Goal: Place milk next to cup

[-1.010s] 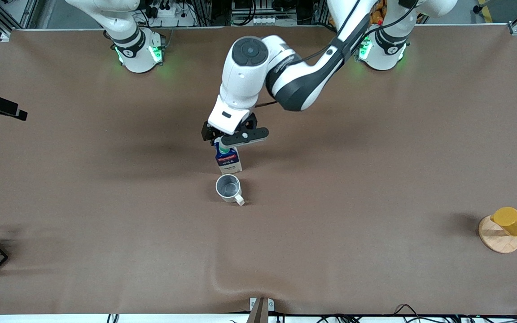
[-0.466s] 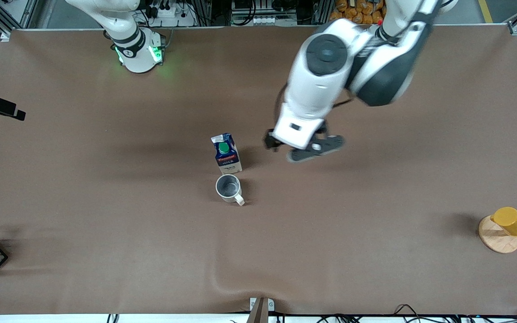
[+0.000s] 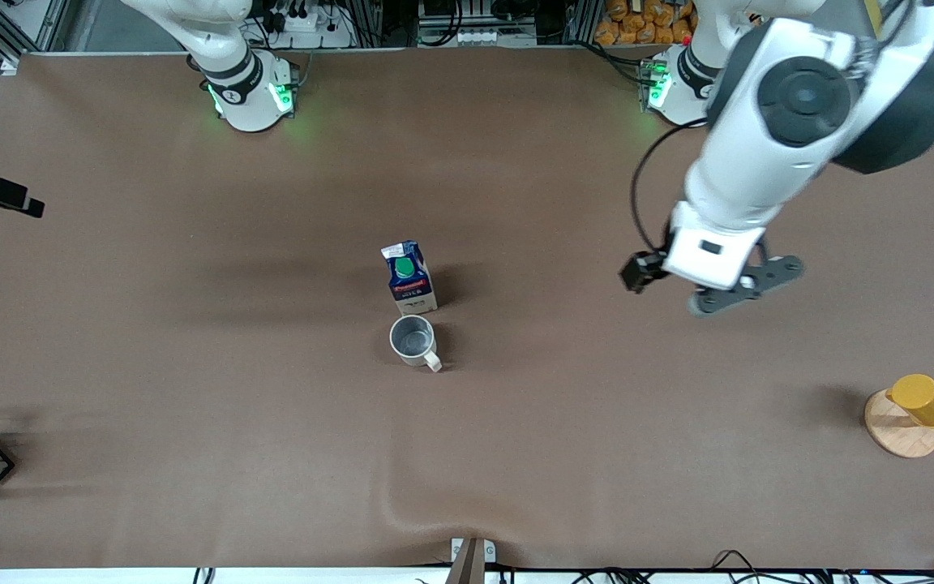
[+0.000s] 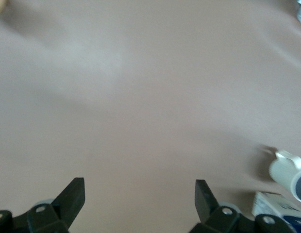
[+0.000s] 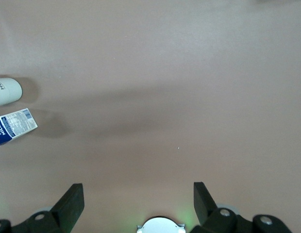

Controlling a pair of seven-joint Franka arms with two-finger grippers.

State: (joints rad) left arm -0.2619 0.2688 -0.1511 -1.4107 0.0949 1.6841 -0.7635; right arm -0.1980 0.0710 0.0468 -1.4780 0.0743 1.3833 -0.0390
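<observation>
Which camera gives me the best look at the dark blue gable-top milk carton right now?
The front view: the dark blue milk carton stands upright and whole, green cap visible, beside the off-white mug. Each wrist view catches only part of the carton at the picture's edge.

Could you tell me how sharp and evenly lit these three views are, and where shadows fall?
Front view: sharp, evenly lit; the milk and the cup cast soft shadows toward the left arm's end of the table.
Left wrist view: soft and blurred, the cup smeared at the picture's edge, left tool open.
Right wrist view: crisper; a broad dark shadow band crosses the table.
</observation>
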